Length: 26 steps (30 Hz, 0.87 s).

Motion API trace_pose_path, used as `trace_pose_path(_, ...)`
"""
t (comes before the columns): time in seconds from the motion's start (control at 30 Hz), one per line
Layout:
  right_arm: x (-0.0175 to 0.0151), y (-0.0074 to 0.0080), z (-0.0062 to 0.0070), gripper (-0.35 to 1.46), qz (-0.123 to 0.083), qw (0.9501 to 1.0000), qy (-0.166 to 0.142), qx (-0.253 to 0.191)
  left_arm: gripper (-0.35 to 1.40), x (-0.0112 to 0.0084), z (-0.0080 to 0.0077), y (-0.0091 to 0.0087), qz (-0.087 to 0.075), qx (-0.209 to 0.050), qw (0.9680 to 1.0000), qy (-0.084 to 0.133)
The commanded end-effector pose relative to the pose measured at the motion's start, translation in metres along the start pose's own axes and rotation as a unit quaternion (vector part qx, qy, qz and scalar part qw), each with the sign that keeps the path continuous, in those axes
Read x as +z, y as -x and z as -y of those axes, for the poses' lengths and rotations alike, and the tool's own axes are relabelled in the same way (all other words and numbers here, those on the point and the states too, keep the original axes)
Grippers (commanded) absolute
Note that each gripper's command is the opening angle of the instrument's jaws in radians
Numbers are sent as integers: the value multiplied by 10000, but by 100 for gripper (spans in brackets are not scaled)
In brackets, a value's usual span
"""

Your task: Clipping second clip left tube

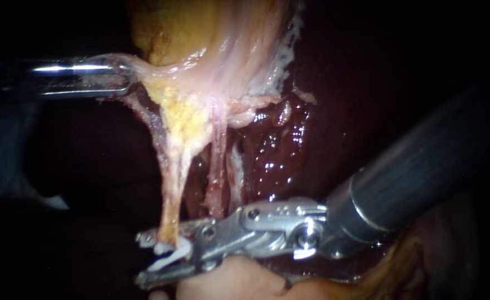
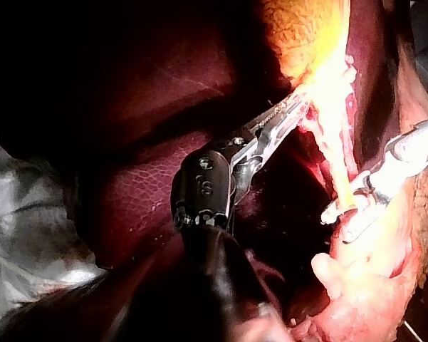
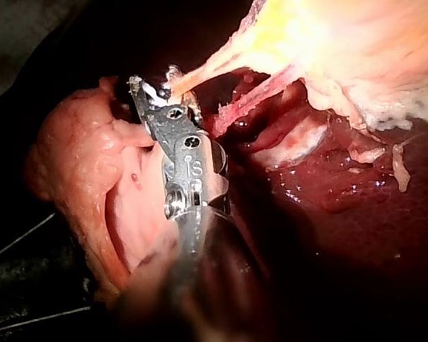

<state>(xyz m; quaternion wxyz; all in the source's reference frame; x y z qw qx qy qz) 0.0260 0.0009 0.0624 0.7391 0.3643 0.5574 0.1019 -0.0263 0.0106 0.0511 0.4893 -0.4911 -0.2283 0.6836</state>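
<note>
Observed through the endoscope: the left instrument (image 1: 120,75) enters from the left and lies level, and its end effector is pinching a fold at the lower edge of the gallbladder (image 1: 200,39), holding that tissue taut toward its own side. From the gallbladder, strands of tissue hang down in front of the dark red, wet liver (image 1: 278,144). The left tube (image 1: 170,189) is the yellowish-tan strand furthest toward the left instrument; a thinner pink tube (image 1: 217,166) runs just beside it. The right instrument (image 1: 148,258) comes in from the right, its dark shaft ending in a metal wrist, and its end effector stands spread around the lower end of the left tube. A white clip (image 1: 170,253) is seated between the two jaws, touching both, and the tube passes through the clip's open mouth; the clip is not pressed flat. The right wrist view confirms the tube (image 3: 214,68) meeting the clip (image 3: 151,89) at the jaw tips. A pale pink tissue mass (image 1: 228,278) lies directly under the right instrument, touching its wrist. The left wrist view shows both instruments (image 2: 299,107) (image 2: 345,214) on the same stretched strand (image 2: 338,157), apart from each other.
</note>
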Motion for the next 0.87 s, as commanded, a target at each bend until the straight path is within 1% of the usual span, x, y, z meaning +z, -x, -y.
trace_pose_path(0.03, -1, 2, -2, 1, -3, 10000, 18, 0, -35, 0, 0, 0, 0, 0, 10000, 2)
trace_pose_path(0.13, -2, 3, -5, -14, -10, 10000, 35, 62, -35, 0, 0, 0, 1, 0, 10000, 2)
trace_pose_path(0.23, -3, 3, -6, -35, -14, 9999, 30, 120, -35, 0, 0, 0, 0, 1, 10000, 2)
trace_pose_path(0.3, -5, 3, -7, -35, -48, 9995, 31, 326, -35, 0, 0, 0, 0, 2, 10000, 2)
trace_pose_path(0.37, -6, 4, -7, -35, 28, 9988, 33, 482, -35, 0, 0, 0, 0, 2, 10000, 2)
trace_pose_path(0.4, -6, 4, -7, -35, 113, 9987, 63, 492, -35, 0, 0, 0, 0, 2, 10000, 2)
trace_pose_path(0.43, -6, 4, -7, -35, 143, 9987, 70, 493, -35, 0, 0, 0, 0, 2, 10000, 2)
trace_pose_path(0.53, -5, 7, -8, -35, 152, 9987, 43, 485, -35, 0, 1, 0, 0, 2, 10000, 2)
trace_pose_path(0.87, -9, 10, -14, -35, 154, 9987, 40, 483, -35, 1, 3, 0, 1, 5, 10000, 4)
